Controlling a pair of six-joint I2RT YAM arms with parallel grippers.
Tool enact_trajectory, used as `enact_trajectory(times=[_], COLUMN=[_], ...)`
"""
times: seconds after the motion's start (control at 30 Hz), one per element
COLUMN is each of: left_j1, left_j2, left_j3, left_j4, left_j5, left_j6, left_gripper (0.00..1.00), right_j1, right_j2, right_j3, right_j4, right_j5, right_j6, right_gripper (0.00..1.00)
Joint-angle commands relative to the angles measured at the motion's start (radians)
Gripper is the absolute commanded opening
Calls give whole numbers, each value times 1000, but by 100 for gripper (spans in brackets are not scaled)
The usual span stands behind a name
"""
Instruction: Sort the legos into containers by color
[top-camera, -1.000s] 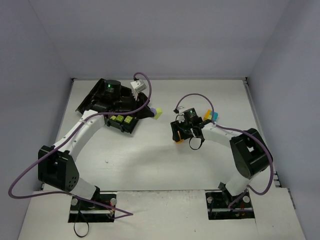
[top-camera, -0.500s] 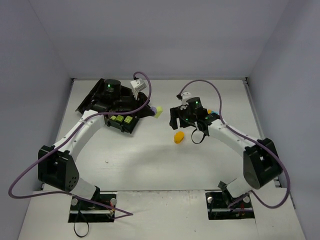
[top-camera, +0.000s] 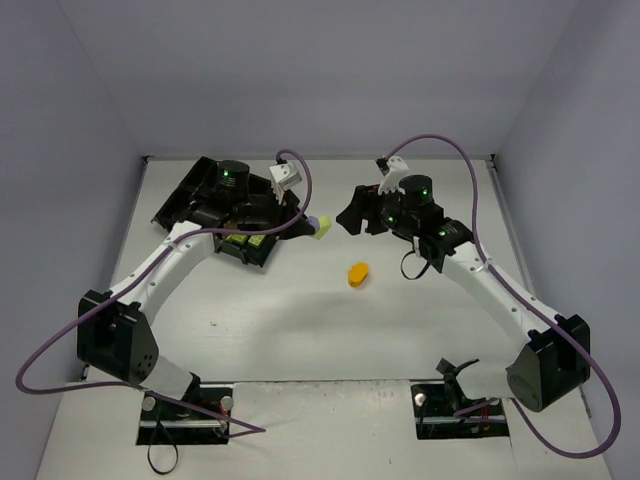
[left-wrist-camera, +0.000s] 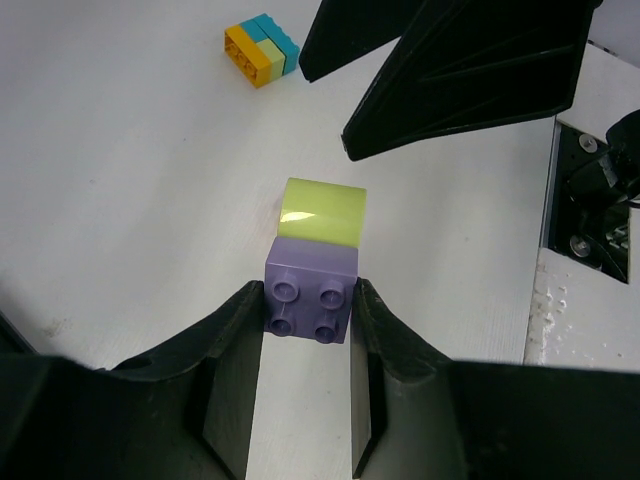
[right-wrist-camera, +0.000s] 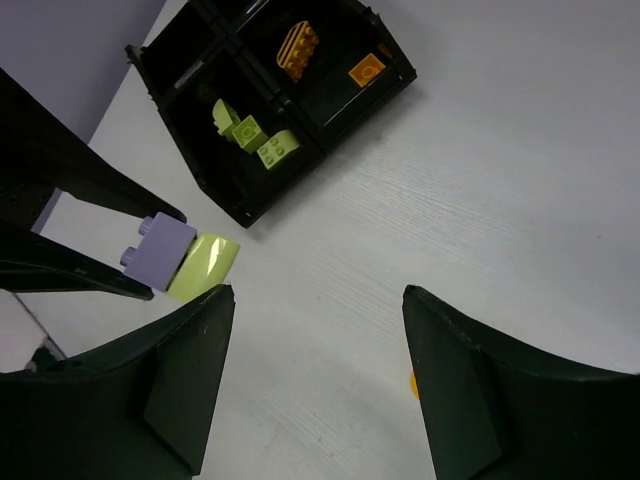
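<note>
The tray (right-wrist-camera: 330, 150) sits at the far left corner of the table (top-camera: 300, 330), with green bricks (right-wrist-camera: 250, 135) and orange bricks (right-wrist-camera: 300, 45) in separate compartments. Just off its right edge, the left gripper (left-wrist-camera: 308, 320) is clamped on a purple brick (left-wrist-camera: 310, 298) with a pale green brick (left-wrist-camera: 322, 212) joined to it. Further right, the right gripper (right-wrist-camera: 320, 390) has its jaws apart, and a single orange brick (top-camera: 358, 274) lies on the open middle of the table.

purple brick (left-wrist-camera: 309, 298), yellow-green brick (left-wrist-camera: 322, 212), orange brick (top-camera: 357, 274), black tray (right-wrist-camera: 335, 95), white table (top-camera: 300, 320)
</note>
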Motion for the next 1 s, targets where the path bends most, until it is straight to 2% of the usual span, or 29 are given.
enact_trajectory(times=[0.0, 0.23, 0.77, 0.87, 0.97], left_j1=[-18, -51, -74, -76, -74], left_j2=[-15, -35, -69, -70, -73], left_j3=[64, 35, -13, -18, -24], left_j4=[64, 113, 243, 249, 251], left_j5=[19, -22, -65, -65, -70], left_j6=[33, 42, 26, 21, 22], left_gripper=[0, 0, 0, 0, 0], right_j1=[-5, -5, -18, -25, -38], right_j2=[-19, 10, 51, 53, 50], right_j3=[53, 60, 34, 26, 12], right_j4=[64, 127, 192, 203, 204], right_j5=[-93, -167, -271, -287, -288], right_j6=[96, 183, 251, 263, 262], right_gripper=[65, 54, 31, 22, 0])
